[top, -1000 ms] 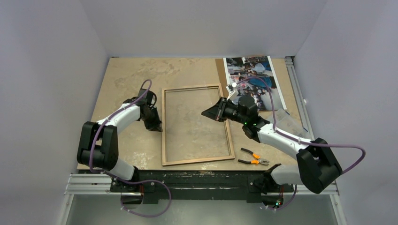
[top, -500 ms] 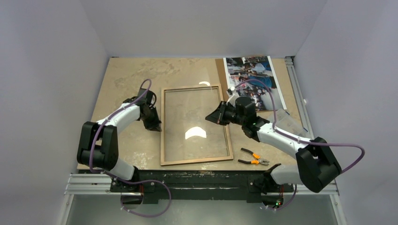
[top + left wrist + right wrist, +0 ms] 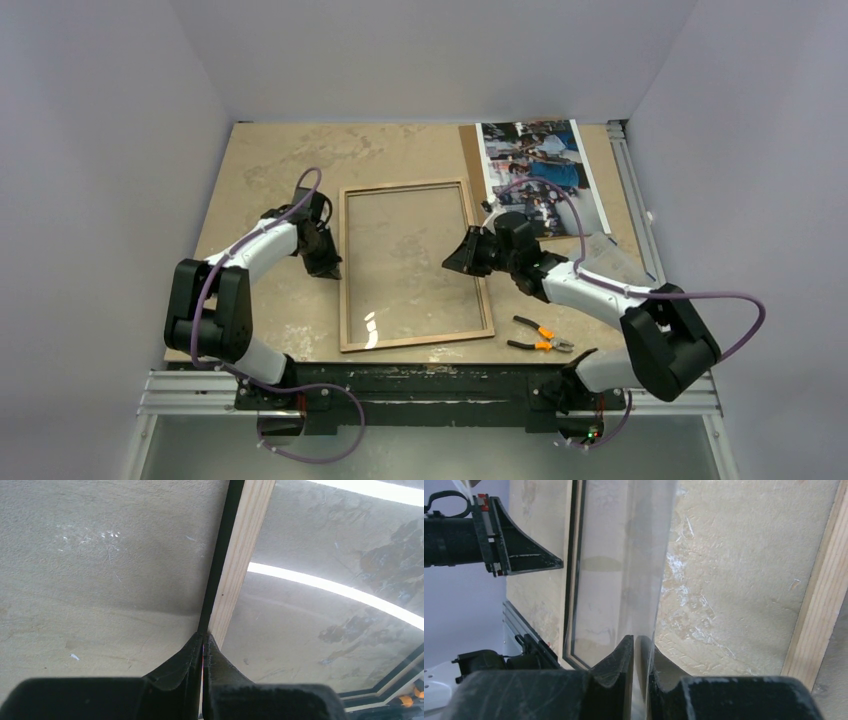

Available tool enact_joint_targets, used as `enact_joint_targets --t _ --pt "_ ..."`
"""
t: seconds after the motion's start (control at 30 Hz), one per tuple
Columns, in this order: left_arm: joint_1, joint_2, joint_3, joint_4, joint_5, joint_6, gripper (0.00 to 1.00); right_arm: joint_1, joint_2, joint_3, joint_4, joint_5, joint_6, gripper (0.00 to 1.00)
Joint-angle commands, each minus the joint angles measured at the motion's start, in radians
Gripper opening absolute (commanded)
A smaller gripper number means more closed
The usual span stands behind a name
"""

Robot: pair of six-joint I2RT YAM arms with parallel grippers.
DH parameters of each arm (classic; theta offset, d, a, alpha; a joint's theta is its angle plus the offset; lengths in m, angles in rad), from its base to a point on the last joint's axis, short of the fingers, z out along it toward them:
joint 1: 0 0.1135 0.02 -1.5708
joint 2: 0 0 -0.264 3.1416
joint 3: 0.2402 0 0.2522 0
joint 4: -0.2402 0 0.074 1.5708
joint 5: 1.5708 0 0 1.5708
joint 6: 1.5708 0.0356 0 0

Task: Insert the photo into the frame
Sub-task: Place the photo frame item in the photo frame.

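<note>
The frame (image 3: 345, 270) lies flat mid-table, its light wood back up. It shows in the left wrist view (image 3: 245, 555) and the right wrist view (image 3: 819, 595). My left gripper (image 3: 328, 268) is shut, with its tips (image 3: 204, 636) against the outer edge of the frame's left rail. My right gripper (image 3: 462, 258) is shut on the right edge of the clear pane (image 3: 624, 555) and holds it tilted just over the frame opening (image 3: 639, 640). The photo (image 3: 540, 170) lies face up at the back right, partly under my right arm's cable.
A brown backing board (image 3: 470, 150) lies under the photo's left side. Orange-handled pliers (image 3: 540, 335) lie near the front edge, right of the frame. A clear plastic sheet (image 3: 615, 262) lies by the right arm. A metal rail runs along the table's right edge (image 3: 630, 190).
My right gripper has moved down and toward the frame's right rail, lowering the pane nearer to flat. The glare on the pane has shifted. The frame has slid slightly left.
</note>
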Motion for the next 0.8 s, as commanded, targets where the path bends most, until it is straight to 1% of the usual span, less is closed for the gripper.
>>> enact_joint_targets --t 0.0,0.1,0.2,0.3,0.4,0.5,0.63,0.77 --pt "-0.004 0.030 0.000 0.018 -0.005 0.022 0.02 0.013 0.013 -0.004 0.010 0.021 -0.027 0.11" --pt "-0.005 0.030 0.001 0.017 -0.004 0.022 0.02 0.012 0.034 0.004 0.017 0.019 -0.036 0.13" --pt "-0.005 0.032 0.002 0.016 -0.003 0.022 0.01 0.013 0.063 0.018 0.026 0.001 -0.045 0.18" --pt "-0.005 0.032 0.002 0.016 -0.004 0.023 0.01 0.013 0.087 0.026 0.029 -0.015 -0.049 0.27" --pt "-0.005 0.031 0.002 0.016 -0.003 0.023 0.01 0.013 0.098 0.031 0.025 -0.019 -0.047 0.38" --pt "-0.005 0.034 0.004 0.015 -0.003 0.024 0.01 0.013 0.107 0.046 0.001 -0.018 -0.052 0.47" --pt "-0.004 0.033 0.004 0.013 -0.003 0.024 0.01 0.015 0.116 0.070 -0.037 -0.005 -0.058 0.56" --pt "-0.005 0.034 0.004 0.014 -0.004 0.023 0.01 0.022 0.125 0.095 -0.079 0.014 -0.069 0.60"
